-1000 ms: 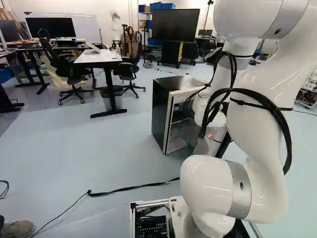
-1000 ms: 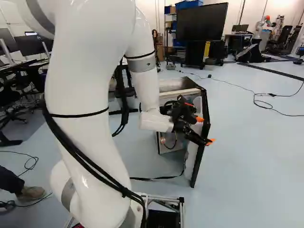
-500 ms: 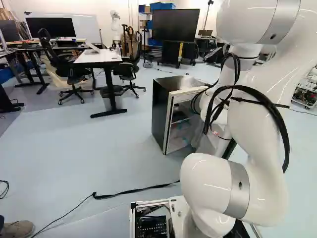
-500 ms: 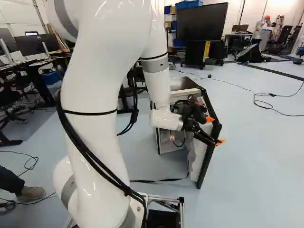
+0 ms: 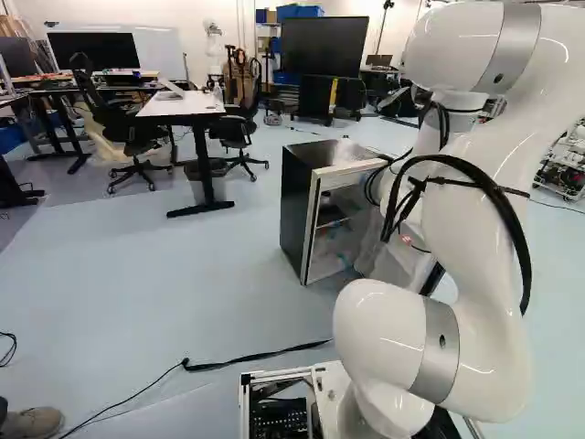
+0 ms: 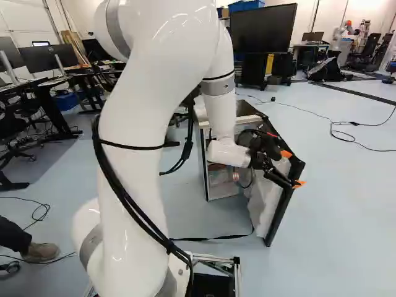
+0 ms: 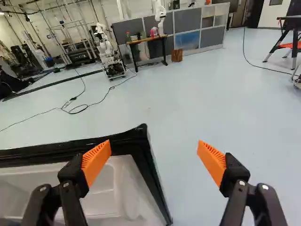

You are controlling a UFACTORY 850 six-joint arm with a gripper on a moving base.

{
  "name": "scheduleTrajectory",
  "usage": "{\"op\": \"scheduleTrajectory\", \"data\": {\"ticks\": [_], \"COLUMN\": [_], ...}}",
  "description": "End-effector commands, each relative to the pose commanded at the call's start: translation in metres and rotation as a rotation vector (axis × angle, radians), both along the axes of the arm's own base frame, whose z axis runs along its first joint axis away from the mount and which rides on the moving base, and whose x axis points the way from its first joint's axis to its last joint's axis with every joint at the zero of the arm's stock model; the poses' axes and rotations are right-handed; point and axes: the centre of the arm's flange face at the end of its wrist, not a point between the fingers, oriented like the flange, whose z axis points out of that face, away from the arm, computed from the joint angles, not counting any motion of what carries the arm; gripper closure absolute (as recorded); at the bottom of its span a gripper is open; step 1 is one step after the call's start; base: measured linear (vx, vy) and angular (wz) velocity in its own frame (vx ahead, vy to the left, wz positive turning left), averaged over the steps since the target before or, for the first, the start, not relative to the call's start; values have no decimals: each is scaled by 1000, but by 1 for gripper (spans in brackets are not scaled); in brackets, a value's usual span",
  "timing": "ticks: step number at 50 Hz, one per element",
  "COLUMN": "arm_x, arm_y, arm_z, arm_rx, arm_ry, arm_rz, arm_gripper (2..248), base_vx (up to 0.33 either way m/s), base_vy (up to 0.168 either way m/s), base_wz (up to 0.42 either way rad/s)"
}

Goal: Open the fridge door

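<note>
My gripper [image 6: 292, 168] is at the inner side of the fridge door [image 6: 264, 203], near its free edge. In the wrist view the gripper [image 7: 154, 157] stands open; one finger's orange pad [image 7: 97, 160] overlaps the door's black rim [image 7: 141, 146], the other pad [image 7: 211, 161] is out past the edge. Whether the first touches the door I cannot tell. The door stands wide from the fridge body [image 5: 305, 206], its white inside facing the arm. Shelves inside the fridge show in the left base view, partly hidden by the arm.
A black cable [image 5: 256, 357] lies on the floor ahead of the base. Behind the fridge stand a desk [image 5: 183, 105], chairs and a large screen [image 6: 263, 28]. The wrist view shows another robot [image 7: 108, 56] far off and a trestle [image 7: 287, 35].
The door has swung wider, its free edge moving rightward in the right base view, and the arm has moved the same way with it. The floor cable has shifted slightly. Base and fridge body are still.
</note>
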Motion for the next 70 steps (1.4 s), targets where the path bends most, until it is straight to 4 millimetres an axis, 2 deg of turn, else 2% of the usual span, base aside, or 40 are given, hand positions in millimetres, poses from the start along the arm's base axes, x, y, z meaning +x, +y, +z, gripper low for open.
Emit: {"op": "scheduleTrajectory", "data": {"ticks": [57,64,70], "arm_x": [46,47,41], "arm_y": [-115,-120,-116], "arm_z": [-13,-14,-13], "arm_rx": [-64,-67,-63], "arm_ry": [-89,-92,-87], "arm_rz": [-125,-131,-132], "arm_gripper": [3,3,3], "base_vx": [0,0,0], "base_vy": [0,0,0], "base_wz": [0,0,0]}}
